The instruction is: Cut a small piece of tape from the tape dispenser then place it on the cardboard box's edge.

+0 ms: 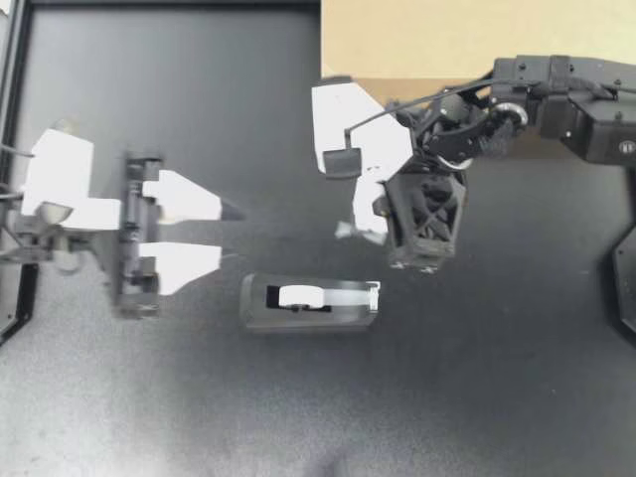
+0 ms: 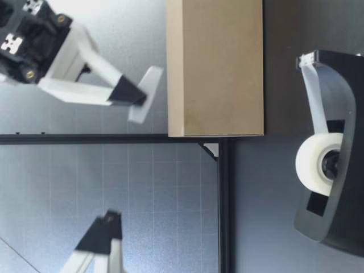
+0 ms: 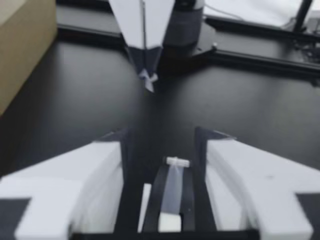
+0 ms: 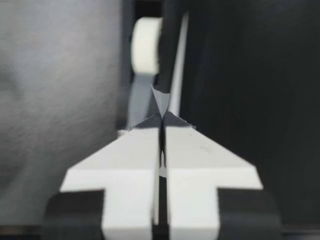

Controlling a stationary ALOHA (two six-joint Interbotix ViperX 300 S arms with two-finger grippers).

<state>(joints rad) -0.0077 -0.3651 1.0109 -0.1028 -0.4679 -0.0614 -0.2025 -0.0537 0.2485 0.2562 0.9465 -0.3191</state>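
While my right gripper (image 1: 360,227) hung above the tape dispenser (image 1: 310,301), jaws clenched on a small tape piece (image 1: 345,231), my left gripper (image 1: 236,234) sat beside the tape dispenser, jaws released. Featherlight, limp and sticky, the tape piece would likely curl; pinching one end seemed wisest.

no writing, number or brand could be read anywhere. the cardboard box (image 2: 216,68) showed plain faces, and the tape dispenser (image 1: 310,302) showed no label that could be made out. my right arm (image 1: 586,109) carried a tiny round mark (image 1: 626,147), too small to read. in the low view, its black housing had a small black-and-white square pattern (image 2: 11,42), with no letters in it.
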